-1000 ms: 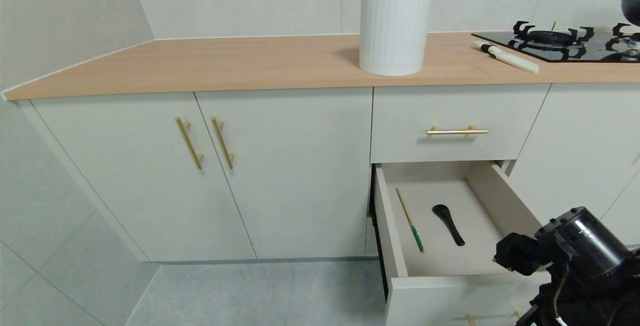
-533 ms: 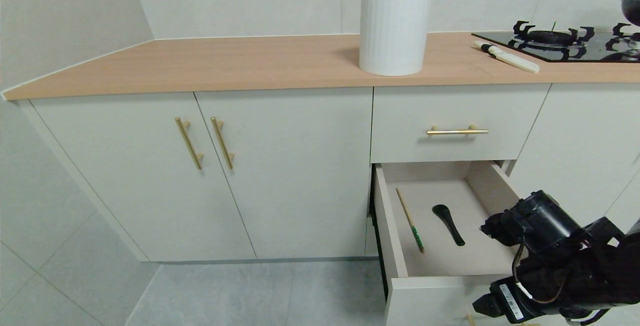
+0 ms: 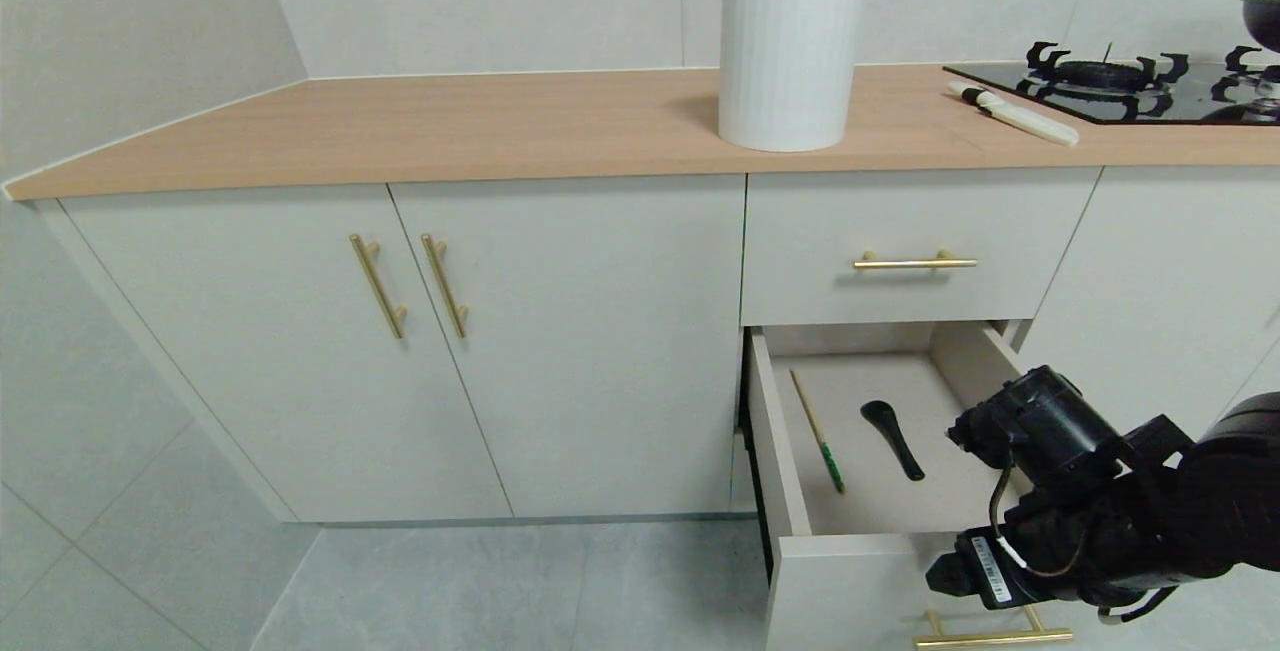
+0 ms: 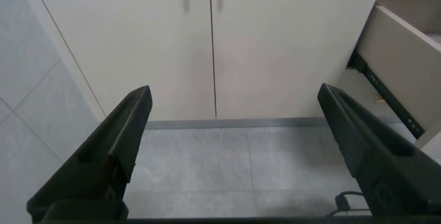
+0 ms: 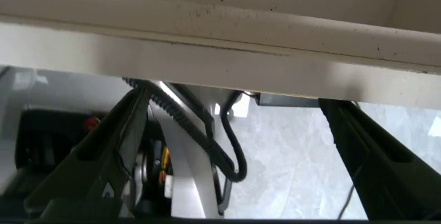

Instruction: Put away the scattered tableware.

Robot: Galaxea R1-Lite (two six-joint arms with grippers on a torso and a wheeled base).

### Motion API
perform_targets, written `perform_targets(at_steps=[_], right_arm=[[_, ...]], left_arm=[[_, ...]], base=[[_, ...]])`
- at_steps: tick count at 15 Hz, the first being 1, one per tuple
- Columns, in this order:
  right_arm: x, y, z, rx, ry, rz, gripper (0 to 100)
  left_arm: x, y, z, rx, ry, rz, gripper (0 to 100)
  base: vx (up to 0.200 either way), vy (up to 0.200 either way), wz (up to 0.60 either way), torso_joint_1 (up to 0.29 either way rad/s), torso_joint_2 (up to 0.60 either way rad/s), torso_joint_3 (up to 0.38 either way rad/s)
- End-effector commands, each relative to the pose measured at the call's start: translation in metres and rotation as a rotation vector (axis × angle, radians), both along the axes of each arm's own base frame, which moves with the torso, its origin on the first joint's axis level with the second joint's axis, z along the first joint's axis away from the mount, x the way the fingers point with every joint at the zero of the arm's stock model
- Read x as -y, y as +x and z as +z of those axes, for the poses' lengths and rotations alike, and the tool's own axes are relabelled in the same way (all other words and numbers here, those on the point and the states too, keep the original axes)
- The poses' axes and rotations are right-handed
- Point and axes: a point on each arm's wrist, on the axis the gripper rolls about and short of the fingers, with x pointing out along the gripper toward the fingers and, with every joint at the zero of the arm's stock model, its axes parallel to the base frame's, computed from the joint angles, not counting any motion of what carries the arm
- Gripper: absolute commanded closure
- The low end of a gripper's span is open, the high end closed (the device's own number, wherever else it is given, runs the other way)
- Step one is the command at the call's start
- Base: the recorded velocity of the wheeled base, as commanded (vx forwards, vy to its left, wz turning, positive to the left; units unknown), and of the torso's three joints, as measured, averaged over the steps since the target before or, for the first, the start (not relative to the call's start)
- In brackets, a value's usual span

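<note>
Lying inside open drawer (image 3: 850,581): chopstick (image 3: 818,431) by its left wall, black spoon (image 3: 892,439) mid-floor, apart; bare floor toward its right wall. Hovering at drawer's front right corner: right gripper (image 5: 231,100), fingers spread wide, holding nothing. Hanging left of drawer: left gripper (image 4: 233,93), wide apart, empty. Versus 1 s ago: drawer sliding inward, right arm closing in.

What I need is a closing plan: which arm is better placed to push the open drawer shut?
Right, probably. The right gripper is open at the front of the drawer, by its gold handle; the left gripper faces the cabinet doors, off to the side.
</note>
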Motion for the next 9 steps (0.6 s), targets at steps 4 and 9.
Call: perform_targets(at_steps=[4,9], right_arm=[[-0.006,0.014,-0.008,0.049,-0.052,-0.032,0],[-0.016,0.045,-0.006,0.109,-0.030,-0.046,0]], left_arm=[[0.000,0.000,0.000,0.000,0.000,0.000,0],[0.000,0.000,0.000,0.000,0.000,0.000,0]], base=[[0.000,0.000,0.00,0.000,0.00,0.000],[0.000,0.000,0.00,0.000,0.00,0.000]])
